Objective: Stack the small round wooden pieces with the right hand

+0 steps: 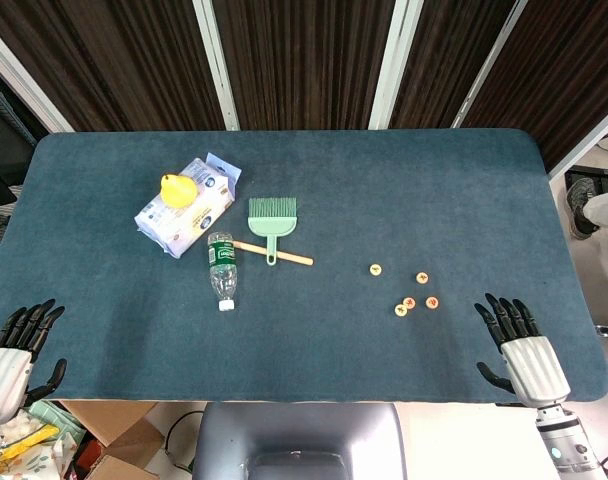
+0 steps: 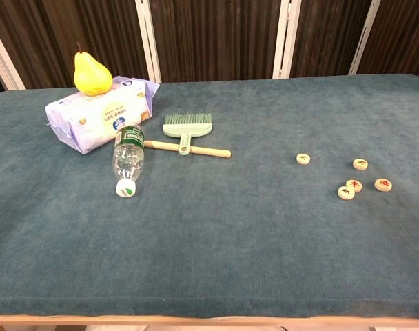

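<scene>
The right hand [image 1: 522,350] hovers over the near edge of the desk [image 1: 384,190], palm down, its dark fingers spread and holding nothing. Only the head view shows it.

Just ahead of its fingertips and a little toward the robot's left lie the small round wooden pieces, all flat on the cloth and none stacked. Two of them touch or nearly touch: one with a green mark [image 1: 401,310] [image 2: 346,192] and one with a red mark [image 1: 410,303] [image 2: 354,185]. Just beside that pair, on the side nearer the hand, lies another red-marked piece [image 1: 433,302] [image 2: 383,184]. A little farther out from the hand sits a green-marked piece [image 1: 422,278] [image 2: 360,163], and beyond it, farther to the left and apart from the rest, a fifth piece [image 1: 376,269] [image 2: 303,158].

Well away to the left lie a green hand brush [image 1: 272,222] [image 2: 187,129], a thin wooden stick [image 1: 274,253] [image 2: 187,148] crossing under or against its handle, and a plastic bottle [image 1: 222,268] [image 2: 127,158] on its side. Past those, a pack of wipes [image 1: 184,218] [image 2: 99,118] carries a yellow pear [image 1: 178,189] [image 2: 92,74] on top.

The left hand [image 1: 14,355] hovers over the near left corner of the desk, fingers apart, holding nothing.
</scene>
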You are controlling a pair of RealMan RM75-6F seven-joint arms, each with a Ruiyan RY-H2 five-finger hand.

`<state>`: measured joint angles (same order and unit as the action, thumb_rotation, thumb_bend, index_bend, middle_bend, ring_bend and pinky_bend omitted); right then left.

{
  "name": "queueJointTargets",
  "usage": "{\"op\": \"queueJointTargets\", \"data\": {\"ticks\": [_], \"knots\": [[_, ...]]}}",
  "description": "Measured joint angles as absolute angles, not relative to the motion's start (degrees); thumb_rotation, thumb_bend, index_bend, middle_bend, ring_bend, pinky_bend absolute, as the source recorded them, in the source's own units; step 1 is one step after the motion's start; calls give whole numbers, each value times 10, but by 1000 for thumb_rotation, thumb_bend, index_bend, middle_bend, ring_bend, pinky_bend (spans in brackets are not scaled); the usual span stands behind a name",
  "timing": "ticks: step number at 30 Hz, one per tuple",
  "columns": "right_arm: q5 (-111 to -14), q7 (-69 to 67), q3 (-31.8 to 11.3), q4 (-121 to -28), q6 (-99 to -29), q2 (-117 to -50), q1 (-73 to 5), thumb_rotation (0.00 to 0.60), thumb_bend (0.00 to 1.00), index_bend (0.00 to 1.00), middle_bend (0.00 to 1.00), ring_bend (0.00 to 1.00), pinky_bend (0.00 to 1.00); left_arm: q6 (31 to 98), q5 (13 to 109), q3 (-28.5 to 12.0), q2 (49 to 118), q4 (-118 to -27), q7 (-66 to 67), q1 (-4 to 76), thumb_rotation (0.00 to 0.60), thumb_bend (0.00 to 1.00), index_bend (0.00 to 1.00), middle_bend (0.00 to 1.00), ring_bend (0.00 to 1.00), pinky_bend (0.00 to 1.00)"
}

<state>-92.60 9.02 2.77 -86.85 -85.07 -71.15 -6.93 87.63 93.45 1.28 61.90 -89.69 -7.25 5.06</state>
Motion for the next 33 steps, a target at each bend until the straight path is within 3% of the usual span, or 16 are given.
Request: {"op": "queueJointTargets", "data": {"ticks": [17, 22, 33], "knots": [[-925, 113, 20, -866, -823, -726, -77, 600, 354, 145, 0, 0, 0, 873, 930, 12, 616, -896, -83, 51, 600, 482, 0, 0, 0, 0], [-925, 126, 8, -864, -788, -737, -105, 600, 355, 237, 0, 0, 0, 869, 928, 12, 614, -894, -90, 53, 600, 483, 0, 0, 0, 0], [-863, 181, -47, -816, -633, -801, -219, 600, 354, 429, 0, 0, 0, 871, 929, 13, 612, -893, -98, 52, 600, 483, 0, 0, 0, 0]]}}
